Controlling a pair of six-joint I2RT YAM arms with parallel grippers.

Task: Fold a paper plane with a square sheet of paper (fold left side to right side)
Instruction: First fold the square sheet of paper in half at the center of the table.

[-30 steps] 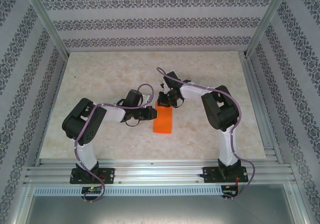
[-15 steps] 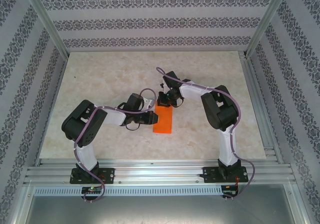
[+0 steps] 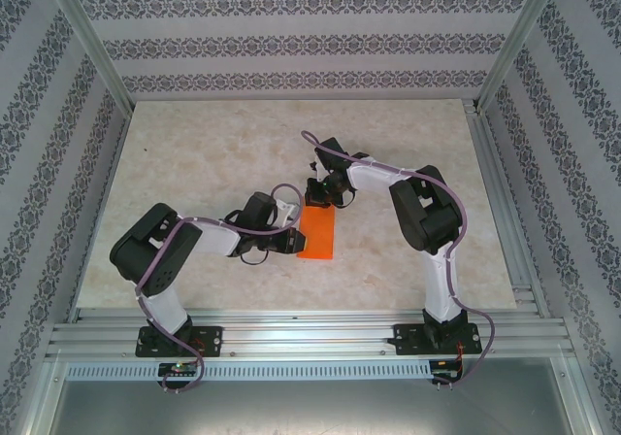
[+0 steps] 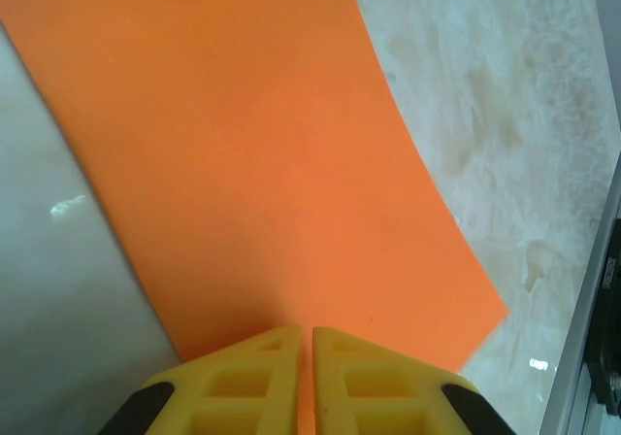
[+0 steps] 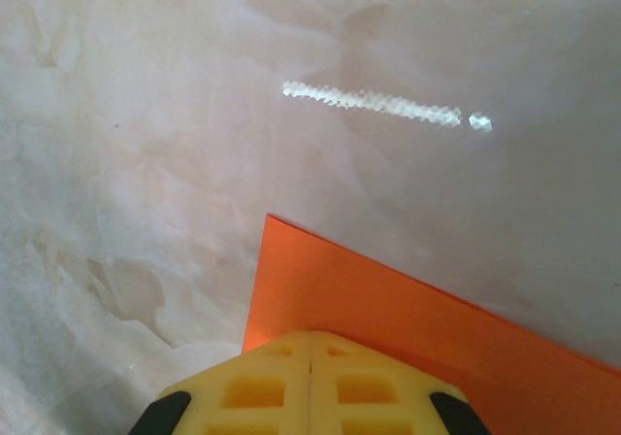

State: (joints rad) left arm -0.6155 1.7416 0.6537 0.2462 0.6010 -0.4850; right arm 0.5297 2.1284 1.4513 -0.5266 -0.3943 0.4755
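The orange paper (image 4: 243, 163) is cropped at top.

worktop (image 3: 194, 144): pale, looks like stone, shiny, with small bright spots of light | on it: one orange sheet of paper (image 3: 317, 233) | paper shape: long, thin rectangle, plain, no marks | place: near the middle of the worktop, a bit toward the front edge
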